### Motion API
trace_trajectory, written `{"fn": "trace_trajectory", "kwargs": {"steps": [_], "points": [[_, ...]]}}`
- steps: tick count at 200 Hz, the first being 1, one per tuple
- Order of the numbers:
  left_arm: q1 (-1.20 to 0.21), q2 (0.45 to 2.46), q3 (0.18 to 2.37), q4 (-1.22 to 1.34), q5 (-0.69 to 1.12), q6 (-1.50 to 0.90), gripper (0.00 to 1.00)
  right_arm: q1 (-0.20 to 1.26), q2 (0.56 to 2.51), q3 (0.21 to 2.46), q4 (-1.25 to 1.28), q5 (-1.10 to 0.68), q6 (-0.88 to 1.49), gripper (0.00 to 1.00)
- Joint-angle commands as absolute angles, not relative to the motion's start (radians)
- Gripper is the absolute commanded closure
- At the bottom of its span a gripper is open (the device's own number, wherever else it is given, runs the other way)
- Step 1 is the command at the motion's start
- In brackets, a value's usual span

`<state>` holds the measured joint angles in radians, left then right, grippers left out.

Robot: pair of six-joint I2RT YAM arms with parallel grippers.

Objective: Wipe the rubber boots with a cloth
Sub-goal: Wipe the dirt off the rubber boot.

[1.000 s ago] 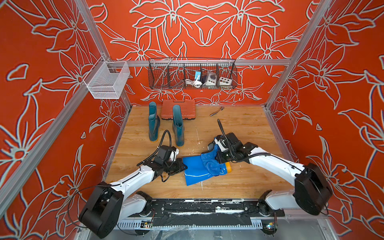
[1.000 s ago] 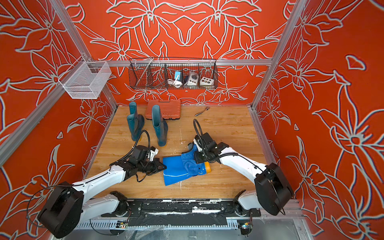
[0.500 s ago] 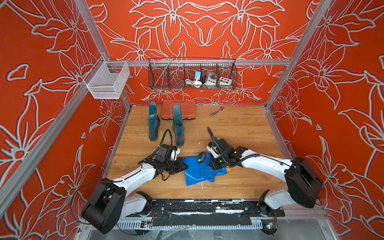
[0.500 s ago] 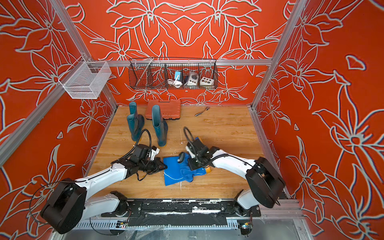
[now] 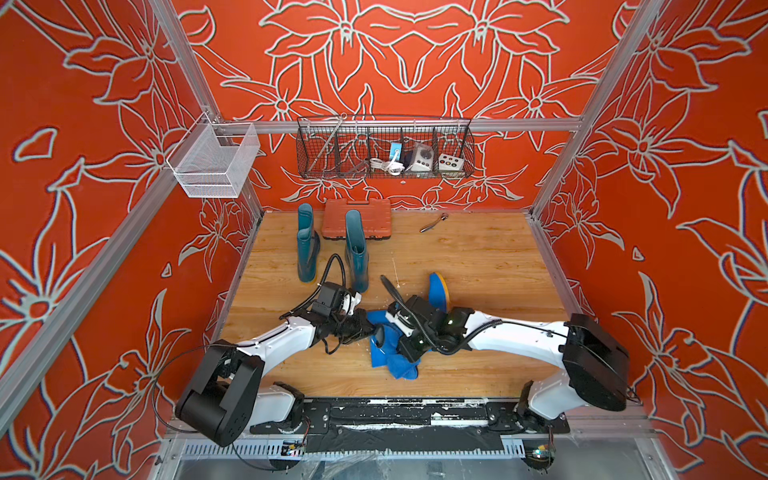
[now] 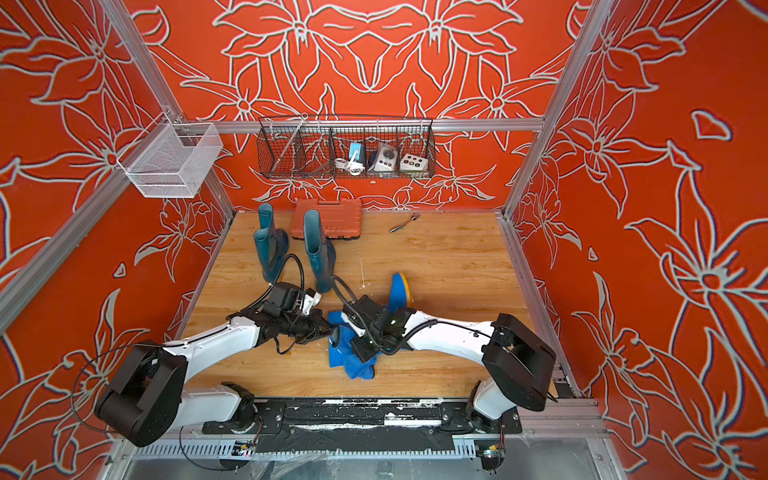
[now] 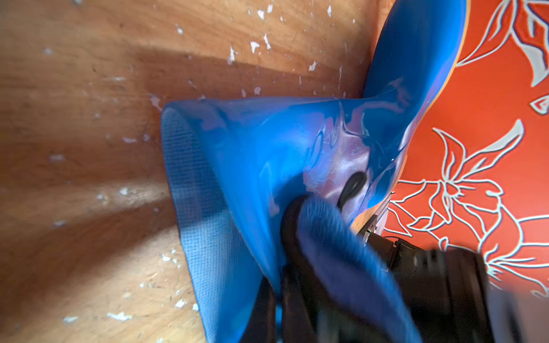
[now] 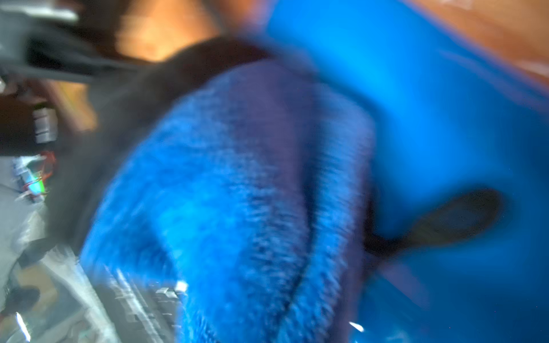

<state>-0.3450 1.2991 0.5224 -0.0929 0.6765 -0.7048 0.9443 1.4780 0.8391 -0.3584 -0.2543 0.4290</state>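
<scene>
**Item 1:** bright blue boot (image 5: pixel 435 291), lying on its side near the middle of the front edge of the table (image 5: pixel 478 257). Its yellow-orange sole is turning toward the right edge.

**Grips:** we are finding the left gripper (image 5: pixel 361 328) clamped on the rim of the shaft. The right gripper (image 5: pixel 386 338) is closed on the cloth (image 5: pixel 397 368), which is pressing against the glossy shaft and trailing onto the wood.

**Items 2–3:** first teal boot (image 5: pixel 307 249) and second teal boot (image 5: pixel 357 253), standing upright near the back left corner, just in front of the orange case (image 5: pixel 370 214).

**Handling:** we are judging this step to be wiping the blue shaft. The soft rubber is buckling, so we are advising:
- a firm anchoring clamp
- long strokes with the cloth pressed flat, running from the rim toward the foot
- attention to the loose tail, which could snag

**Markings:** we are reading no brand, label or writing on the boots, cloth or case. The right wrist view is blurring.
</scene>
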Motion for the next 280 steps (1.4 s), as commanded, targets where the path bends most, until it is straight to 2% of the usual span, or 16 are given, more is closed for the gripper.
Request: {"fn": "trace_trajectory", "kwargs": {"steps": [1, 19, 30, 43, 56, 79, 100, 130, 144, 158, 178, 199, 217, 231, 259, 280], "points": [[-0.324, 1.302, 0.547, -0.09, 0.713, -0.671, 1.0, 0.771, 1.336, 0.72, -0.451, -0.223, 0.377, 1.0], [-0.319, 1.305, 0.553, -0.093, 0.726, -0.665, 1.0, 0.776, 1.276, 0.711, -0.462, -0.232, 0.355, 1.0], [-0.319, 1.313, 0.559, -0.09, 0.727, -0.664, 1.0, 0.842, 1.296, 0.738, -0.439, -0.233, 0.372, 1.0], [-0.319, 1.325, 0.563, -0.081, 0.73, -0.667, 1.0, 0.986, 1.371, 0.814, -0.419, -0.183, 0.368, 1.0], [-0.318, 1.336, 0.567, -0.069, 0.732, -0.675, 1.0, 1.104, 1.488, 0.913, -0.398, -0.204, 0.365, 1.0], [-0.318, 1.345, 0.568, -0.067, 0.733, -0.675, 1.0, 1.197, 1.627, 1.018, -0.389, -0.225, 0.365, 1.0], [-0.31, 1.345, 0.568, -0.085, 0.736, -0.659, 1.0, 1.146, 1.574, 0.945, -0.465, -0.155, 0.404, 1.0], [-0.301, 1.355, 0.571, -0.095, 0.741, -0.638, 1.0, 0.838, 1.331, 0.751, -0.638, -0.187, 0.466, 1.0], [-0.301, 1.357, 0.563, -0.08, 0.736, -0.648, 1.0, 0.789, 1.219, 0.761, -0.707, -0.188, 0.439, 1.0], [-0.301, 1.358, 0.529, -0.019, 0.726, -0.683, 0.9, 0.784, 1.187, 0.821, -0.734, -0.201, 0.436, 1.0], [-0.301, 1.38, 0.471, 0.108, 0.731, -0.757, 0.81, 0.78, 1.26, 0.921, -0.733, -0.228, 0.413, 1.0], [-0.302, 1.416, 0.423, 0.221, 0.749, -0.827, 0.63, 0.747, 1.362, 0.984, -0.717, -0.212, 0.381, 1.0], [-0.316, 1.444, 0.41, 0.266, 0.758, -0.85, 0.55, 0.732, 1.441, 1.017, -0.663, -0.246, 0.372, 1.0], [-0.34, 1.464, 0.4, 0.313, 0.754, -0.872, 0.53, 0.747, 1.505, 1.057, -0.623, -0.296, 0.381, 1.0], [-0.403, 1.526, 0.391, 0.44, 0.723, -0.95, 0.53, 0.876, 1.653, 1.196, -0.602, -0.284, 0.346, 1.0], [-0.452, 1.572, 0.397, 0.501, 0.693, -0.984, 0.56, 0.88, 1.73, 1.249, -0.578, -0.307, 0.347, 1.0]]}}
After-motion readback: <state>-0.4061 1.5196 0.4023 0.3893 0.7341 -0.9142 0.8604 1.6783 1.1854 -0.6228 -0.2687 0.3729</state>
